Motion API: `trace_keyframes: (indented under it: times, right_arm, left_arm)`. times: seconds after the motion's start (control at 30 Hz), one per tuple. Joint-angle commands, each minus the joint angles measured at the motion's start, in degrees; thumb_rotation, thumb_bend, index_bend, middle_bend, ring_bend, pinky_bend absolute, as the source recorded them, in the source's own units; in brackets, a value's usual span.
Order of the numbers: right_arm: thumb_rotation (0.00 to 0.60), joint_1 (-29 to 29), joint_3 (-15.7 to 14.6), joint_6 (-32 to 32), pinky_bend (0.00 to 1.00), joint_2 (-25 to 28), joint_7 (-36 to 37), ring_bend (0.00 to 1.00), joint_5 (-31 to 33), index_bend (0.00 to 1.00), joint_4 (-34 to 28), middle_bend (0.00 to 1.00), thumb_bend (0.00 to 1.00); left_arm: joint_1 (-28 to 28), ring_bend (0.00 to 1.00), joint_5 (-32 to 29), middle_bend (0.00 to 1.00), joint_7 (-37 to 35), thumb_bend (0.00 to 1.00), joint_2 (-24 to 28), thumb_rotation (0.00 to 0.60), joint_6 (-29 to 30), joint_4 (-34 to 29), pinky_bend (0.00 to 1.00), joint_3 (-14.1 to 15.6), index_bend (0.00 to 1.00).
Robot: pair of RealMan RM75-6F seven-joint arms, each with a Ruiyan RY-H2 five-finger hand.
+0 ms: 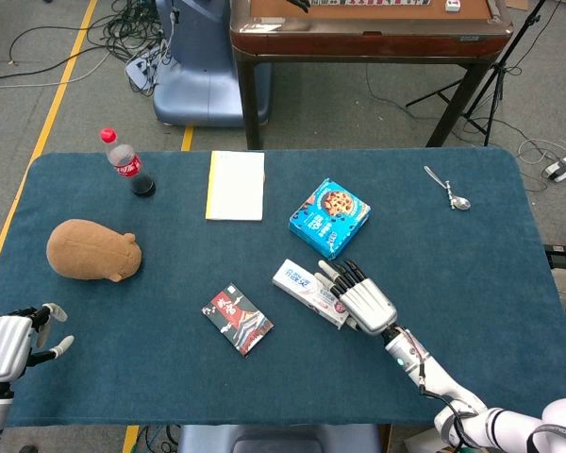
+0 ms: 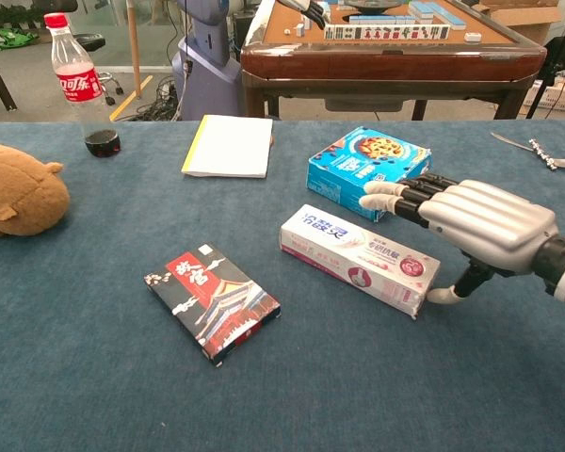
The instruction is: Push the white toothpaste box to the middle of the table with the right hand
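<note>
The white toothpaste box (image 1: 307,290) (image 2: 358,257) lies flat and slanted near the table's middle, just below the blue cookie box. My right hand (image 1: 361,303) (image 2: 480,226) is open, fingers stretched over the box's right end, thumb touching its end face. My left hand (image 1: 8,343) hangs at the table's near left corner with fingers slightly curled, holding nothing; the chest view does not show it.
A blue cookie box (image 1: 329,218) (image 2: 368,170) lies just behind the toothpaste box. A red-black card box (image 1: 238,319) (image 2: 213,301) sits to its left. Further off are a notepad (image 1: 236,185), cola bottle (image 1: 127,164), brown plush toy (image 1: 92,250) and spoon (image 1: 448,188).
</note>
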Motion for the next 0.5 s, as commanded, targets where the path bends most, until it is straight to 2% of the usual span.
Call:
trace_keyframes:
  times: [0.03,0.5]
  right_arm:
    - [0.6,0.81,0.55,-0.46,0.07,-1.37,-0.68,0.0,0.46,0.0,0.81,0.0,0.0]
    - [0.6,4.26,3.41,-2.7,0.07,-5.94,-0.86,0.0,3.85,0.0,3.62,0.0,0.0]
  left_arm:
    - [0.04,0.63,-0.16,0.83,-0.17,0.18,0.08,0.6,-0.01,0.09,0.64,-0.12,0.53]
    - [0.29,0.63,-0.32,0.83,-0.65,0.18,0.38,0.6,0.25,0.18,0.64,-0.35,0.53]
